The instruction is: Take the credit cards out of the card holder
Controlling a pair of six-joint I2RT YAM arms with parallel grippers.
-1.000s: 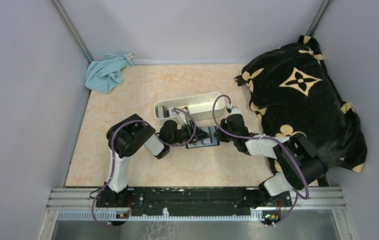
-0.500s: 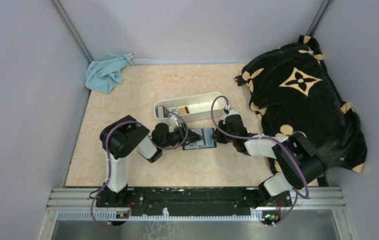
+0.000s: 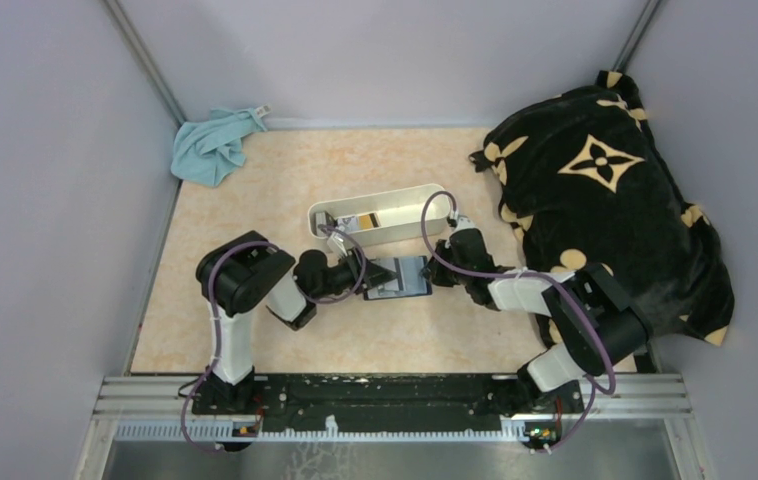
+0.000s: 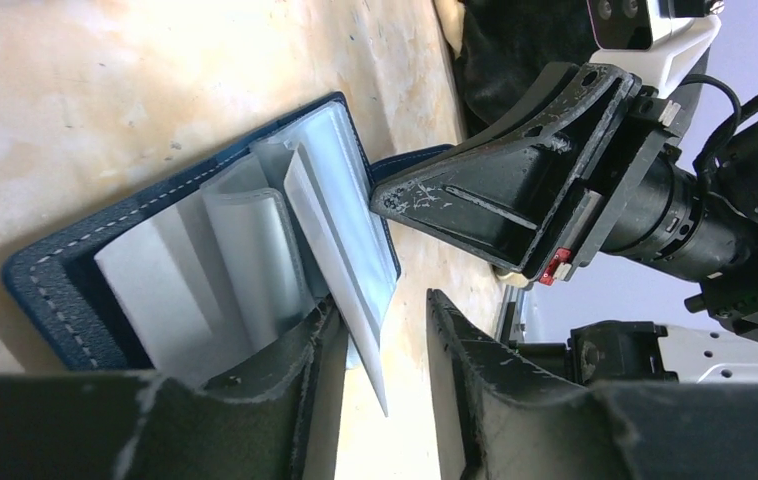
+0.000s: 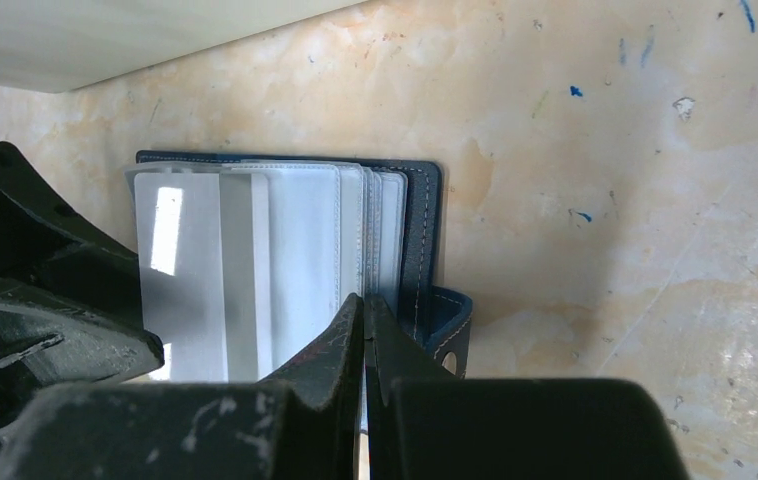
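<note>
- Left gripper [image 4: 383,320] has its two black jaws standing apart around a thin, pale plastic leaf [image 4: 355,240]. The leaf sticks up out of the dark navy, white-stitched folding card holder [image 5: 421,240], and nothing looks pinched yet.
- Right gripper [image 5: 365,305] is clenched tight and empty. Its tip is pressed at the holder's snap-tab edge, seemingly pinning it down.
- The card holder lies open on the table between the two grippers, just in front of the tray.
- The step in hand, I'd say, is catching one leaf to draw it out. Whether that leaf is one of the credit cards or only a clear sleeve, I cannot tell.
- The next move calls for closing on a card alone, then pulling along its slot while the right arm holds the wallet flat. If a sleeve is caught instead, the whole holder may drag.
- Around it stand plain pale grey walls [image 3: 55,150].
- Beneath is a beige marbled table [image 3: 255,200].
- A black plush blanket with gold flowers [image 3: 595,190] is heaped at the right.
- A long white oblong tray [image 3: 405,225] sits mid-table.
- A crumpled light-blue cloth [image 3: 213,148] lies in the far left corner.
</note>
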